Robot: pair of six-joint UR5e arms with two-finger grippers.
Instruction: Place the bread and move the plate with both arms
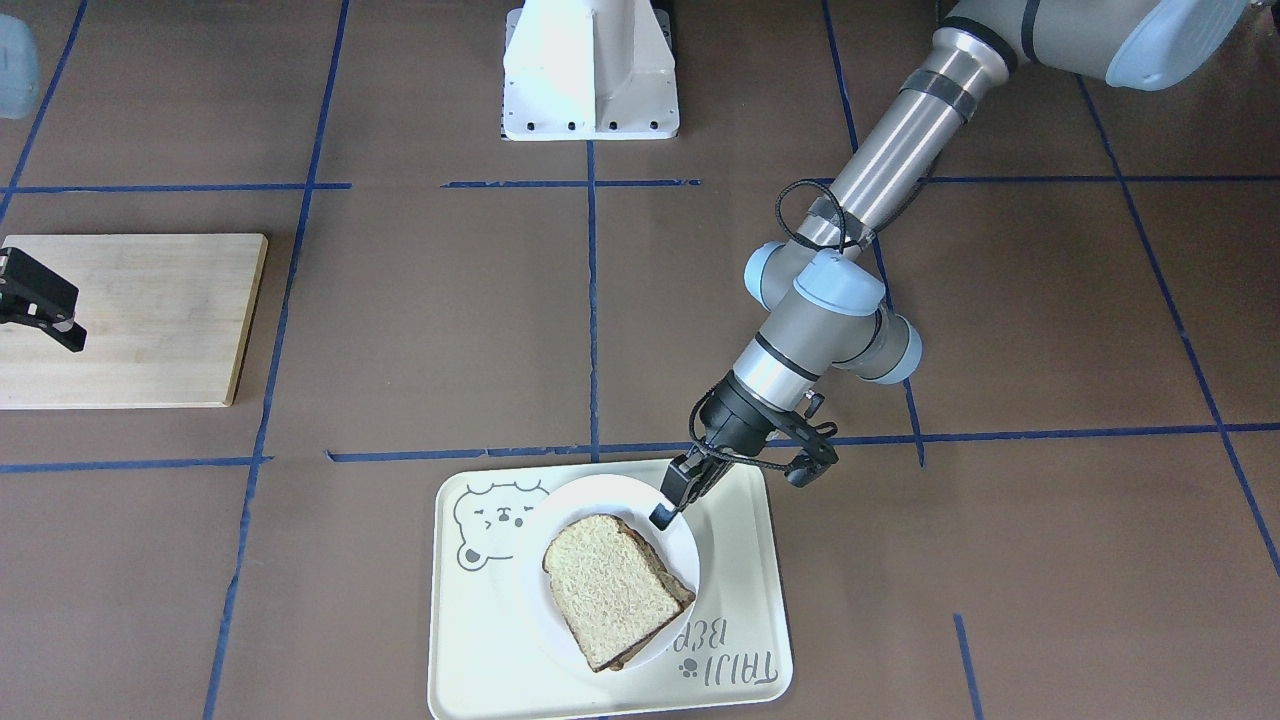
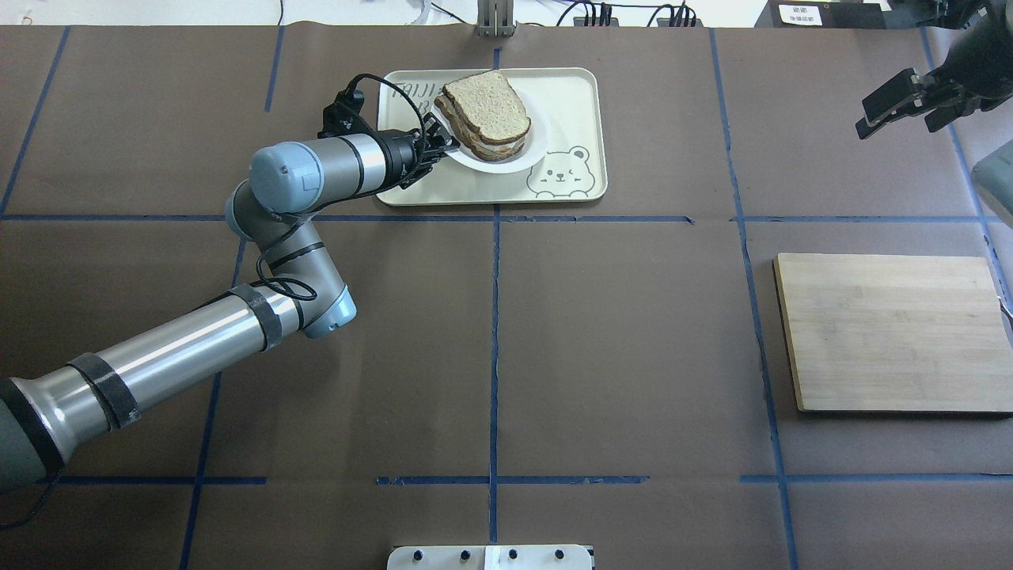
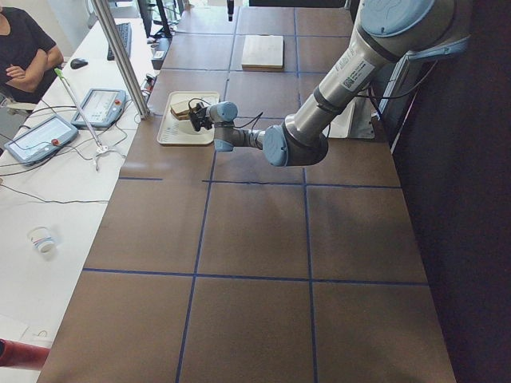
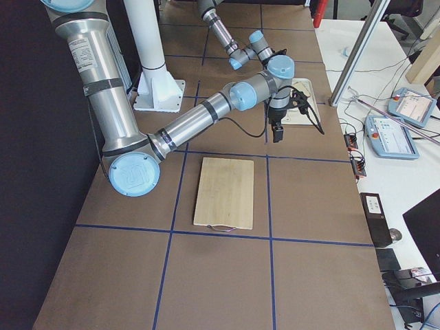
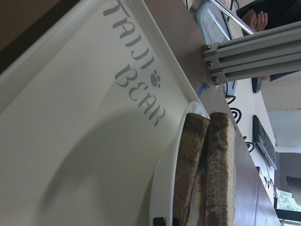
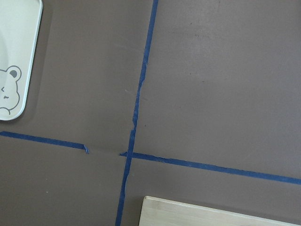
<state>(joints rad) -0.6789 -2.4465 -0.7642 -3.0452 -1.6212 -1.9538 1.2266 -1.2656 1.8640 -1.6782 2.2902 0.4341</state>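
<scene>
The bread [image 1: 610, 585] is a wholegrain slice with a dark crust. It lies on top of a stacked sandwich on the white plate [image 1: 600, 495], which is held tilted over the cream bear tray [image 1: 745, 560]. My left gripper [image 1: 663, 512] is closed on the plate's rim at its side. In the overhead view the left gripper [image 2: 442, 142] meets the plate [image 2: 506, 164] just left of the bread [image 2: 487, 99]. The left wrist view shows the plate [image 5: 164, 179] and the bread [image 5: 221, 165] edge-on. My right gripper [image 2: 902, 107] hangs open and empty, far from the tray.
A wooden cutting board [image 2: 890, 332] lies on the robot's right side, below the right gripper [image 1: 45, 315]. The white pedestal base [image 1: 590, 70] stands at the robot's edge. Blue tape lines cross the brown table. Operators' desks lie beyond the tray.
</scene>
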